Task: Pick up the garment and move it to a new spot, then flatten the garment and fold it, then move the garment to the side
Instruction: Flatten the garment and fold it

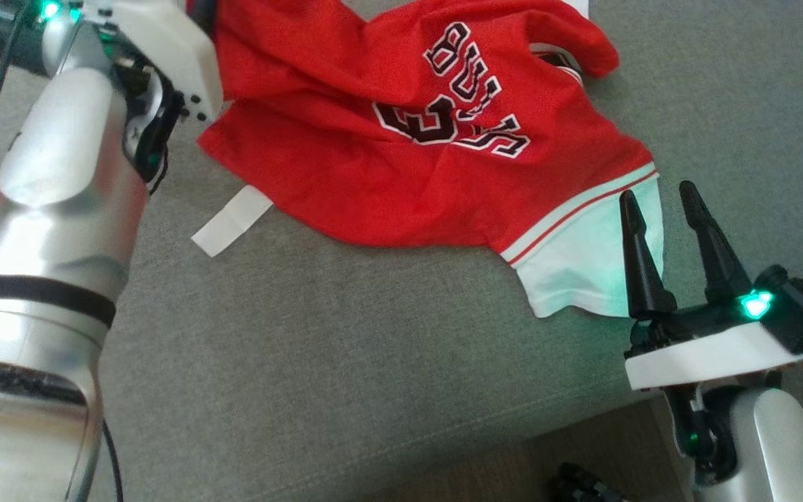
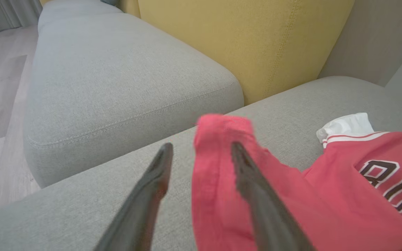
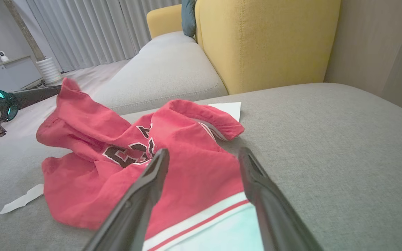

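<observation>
The garment, a red jersey with dark lettering and a white hem, lies crumpled on the grey sofa seat. My left arm reaches to the garment's far left corner, where its fingers are out of the head view. In the left wrist view the left gripper stands open, with a raised fold of the garment between the fingers, resting against the right finger. My right gripper is open over the white hem, its fingers either side of the garment's near corner.
A white paper strip lies beside the garment's left edge, and the garment's other white end pokes out behind it. A yellow backrest and a second grey cushion lie beyond. The seat's front edge and wood floor are near me.
</observation>
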Robot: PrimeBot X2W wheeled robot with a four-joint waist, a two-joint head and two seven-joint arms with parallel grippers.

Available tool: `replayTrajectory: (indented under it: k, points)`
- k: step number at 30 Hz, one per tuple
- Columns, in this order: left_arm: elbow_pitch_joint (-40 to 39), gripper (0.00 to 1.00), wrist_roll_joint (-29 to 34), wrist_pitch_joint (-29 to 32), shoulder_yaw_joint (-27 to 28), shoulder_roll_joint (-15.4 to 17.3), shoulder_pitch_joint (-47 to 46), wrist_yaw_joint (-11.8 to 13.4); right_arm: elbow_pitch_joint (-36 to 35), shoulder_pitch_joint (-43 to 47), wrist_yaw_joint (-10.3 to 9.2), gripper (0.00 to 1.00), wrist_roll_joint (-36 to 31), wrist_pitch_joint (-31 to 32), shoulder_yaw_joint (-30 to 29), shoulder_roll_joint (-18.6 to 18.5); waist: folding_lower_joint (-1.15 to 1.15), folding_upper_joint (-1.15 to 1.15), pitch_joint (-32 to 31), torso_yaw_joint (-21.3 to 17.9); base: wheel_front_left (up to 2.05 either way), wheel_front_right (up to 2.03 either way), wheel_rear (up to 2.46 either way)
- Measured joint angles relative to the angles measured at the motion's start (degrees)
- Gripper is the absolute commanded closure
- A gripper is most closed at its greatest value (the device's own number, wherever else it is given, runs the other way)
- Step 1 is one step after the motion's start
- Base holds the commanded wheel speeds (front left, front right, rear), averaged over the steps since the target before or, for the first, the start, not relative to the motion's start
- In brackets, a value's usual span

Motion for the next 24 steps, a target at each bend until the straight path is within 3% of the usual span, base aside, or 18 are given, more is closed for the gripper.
replayTrajectory:
  k: [3,8,15,24]
  points:
    - [2.2,0.00,-0.3,-4.4,-0.2,-0.2,0.2,-0.2,0.4,0.0,0.00,0.00,0.0,-0.2,-0.3,0.0,0.00,0.00,0.4,-0.2,0.00,0.00,0.00]
    - [0.0,0.00,1.0,-9.3,-0.1,-1.0,3.0,5.0,0.1,-0.1,0.00,0.00,-1.9,-0.6,-1.9,0.0,0.00,0.00,0.1,1.9,0.00,0.00,0.00]
    - [-22.3,0.00,3.1,-9.7,4.4,-1.2,19.9,11.4,-1.9,-0.1,0.00,0.00,-4.4,1.5,-3.8,0.0,0.00,0.00,-1.4,6.2,0.00,0.00,0.00]
    - [-41.1,0.00,6.0,-9.7,7.7,-0.4,40.3,15.1,-2.5,0.3,0.00,0.00,-7.3,4.1,-4.5,0.0,-0.01,0.00,-5.5,11.4,0.00,0.00,0.00]
